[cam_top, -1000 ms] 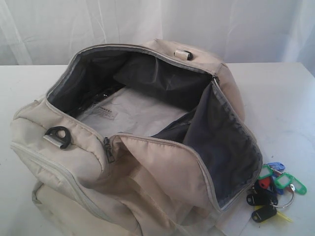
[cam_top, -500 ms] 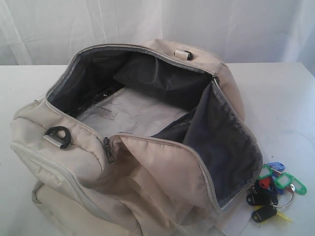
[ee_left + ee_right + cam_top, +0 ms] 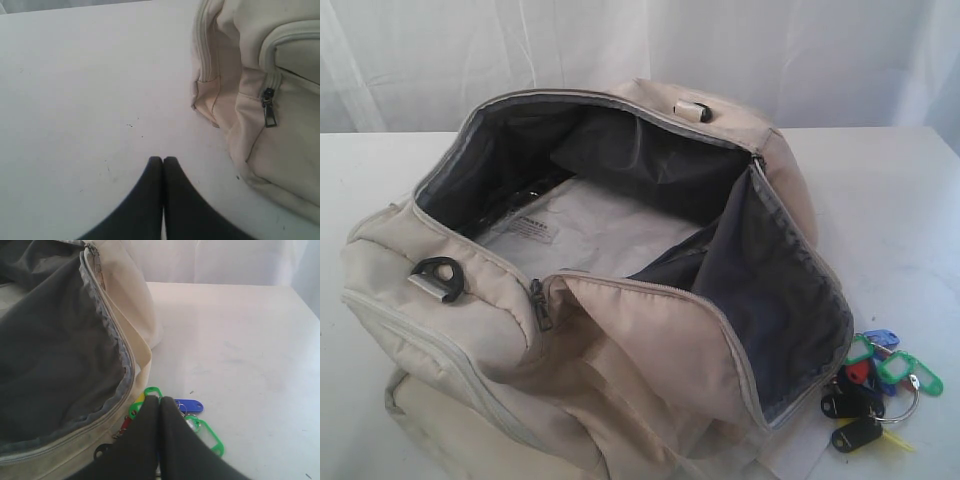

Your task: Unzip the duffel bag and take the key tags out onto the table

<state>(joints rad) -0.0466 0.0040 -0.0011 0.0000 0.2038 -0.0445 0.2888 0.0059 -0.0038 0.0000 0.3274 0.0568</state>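
Lying in a loose bunch, the key tags (image 3: 878,385) rest on the white worktop (image 3: 910,200), just beside the right-hand end of the duffel bag (image 3: 620,340) as the exterior view shows it, close against its folded-down flap. Green, blue, red and black tags show on a metal ring (image 3: 910,405). The bag stands unzipped with its main opening spread wide, showing dark grey lining (image 3: 770,290) and a pale base with a small printed label (image 3: 532,230). A black D-ring (image 3: 438,272) sits on its near left corner. The right end effector (image 3: 160,401) hangs over the tags, fingers pressed together and holding nothing; it does not touch them. The left end effector (image 3: 163,161) is over bare worktop near the bag's side pocket and its zip pull (image 3: 269,112), fingers likewise together and empty
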